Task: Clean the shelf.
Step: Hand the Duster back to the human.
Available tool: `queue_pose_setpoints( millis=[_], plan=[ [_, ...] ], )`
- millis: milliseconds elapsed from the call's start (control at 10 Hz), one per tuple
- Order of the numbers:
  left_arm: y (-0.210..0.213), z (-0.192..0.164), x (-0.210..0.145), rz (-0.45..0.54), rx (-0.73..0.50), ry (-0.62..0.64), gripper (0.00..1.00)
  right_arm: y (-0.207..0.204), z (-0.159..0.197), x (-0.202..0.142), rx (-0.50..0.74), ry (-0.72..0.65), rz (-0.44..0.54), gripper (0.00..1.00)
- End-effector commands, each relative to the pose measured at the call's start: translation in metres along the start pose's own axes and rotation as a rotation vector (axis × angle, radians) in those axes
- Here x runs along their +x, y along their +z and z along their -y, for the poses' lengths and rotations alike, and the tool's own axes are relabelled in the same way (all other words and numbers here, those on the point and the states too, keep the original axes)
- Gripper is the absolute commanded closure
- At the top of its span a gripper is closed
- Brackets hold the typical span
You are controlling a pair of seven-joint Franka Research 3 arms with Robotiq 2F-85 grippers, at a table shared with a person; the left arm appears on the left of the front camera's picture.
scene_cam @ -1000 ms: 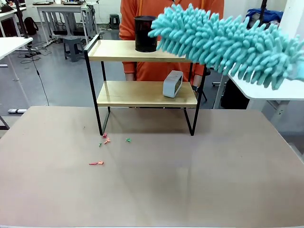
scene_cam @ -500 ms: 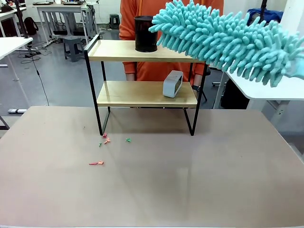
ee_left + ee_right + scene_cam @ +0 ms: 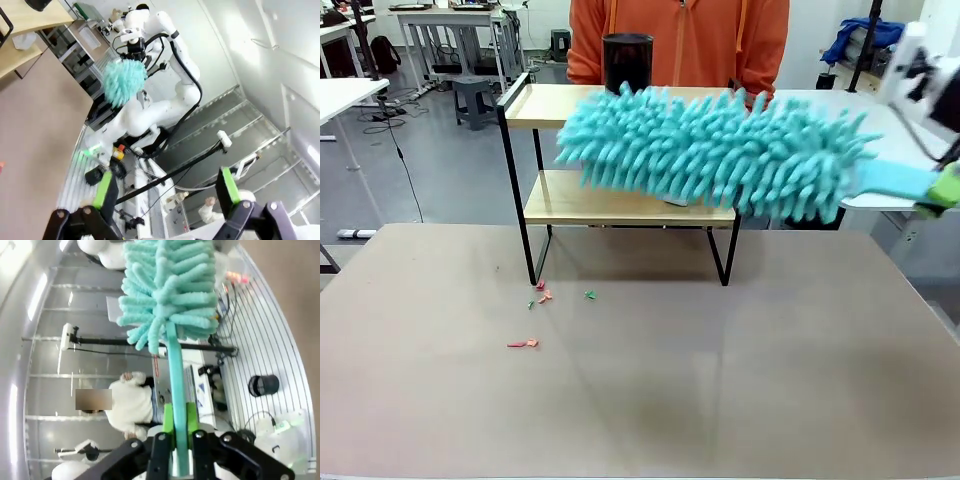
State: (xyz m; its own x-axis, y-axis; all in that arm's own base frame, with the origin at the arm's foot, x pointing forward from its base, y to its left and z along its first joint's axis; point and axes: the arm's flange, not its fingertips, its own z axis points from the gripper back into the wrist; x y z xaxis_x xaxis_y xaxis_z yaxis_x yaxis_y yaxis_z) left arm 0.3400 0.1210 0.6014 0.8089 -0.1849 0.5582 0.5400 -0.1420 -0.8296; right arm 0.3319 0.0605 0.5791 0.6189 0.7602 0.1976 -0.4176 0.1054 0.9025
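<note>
One shaggy teal duster overlaps the black-framed wooden shelf.

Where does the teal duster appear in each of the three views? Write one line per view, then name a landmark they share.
Front view: the teal duster stretches across the middle, in front of the shelf, handle towards the right edge.
Left wrist view: upper left of centre, fluffy head seen end-on.
Right wrist view: handle rises from bottom centre, gripped in the right hand; head at the top.
Shared landmark: the beige tabletop.
</note>
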Motion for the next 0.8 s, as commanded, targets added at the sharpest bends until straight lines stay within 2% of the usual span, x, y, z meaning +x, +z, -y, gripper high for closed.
queue_pose_setpoints(
  millis=[0,300,500,700],
  plan=[
    [-0.141,-0.095,0.07,-0.44,-0.001,0.122,0.0,0.021,-0.006,0.021,-0.043,-0.03,-0.15,0.88],
    [-0.19,-0.109,0.071,-0.568,-0.043,0.144,0.0,0.003,-0.001,0.053,-0.058,-0.021,-0.235,0.88],
    [-0.214,-0.115,0.067,-0.627,-0.039,0.15,0.0,-0.016,-0.002,0.06,-0.022,-0.015,-0.352,0.88],
    [-0.245,-0.12,0.061,-0.697,-0.061,0.151,0.0,-0.026,-0.003,0.06,-0.01,0.001,-0.384,0.88]
  ],
)
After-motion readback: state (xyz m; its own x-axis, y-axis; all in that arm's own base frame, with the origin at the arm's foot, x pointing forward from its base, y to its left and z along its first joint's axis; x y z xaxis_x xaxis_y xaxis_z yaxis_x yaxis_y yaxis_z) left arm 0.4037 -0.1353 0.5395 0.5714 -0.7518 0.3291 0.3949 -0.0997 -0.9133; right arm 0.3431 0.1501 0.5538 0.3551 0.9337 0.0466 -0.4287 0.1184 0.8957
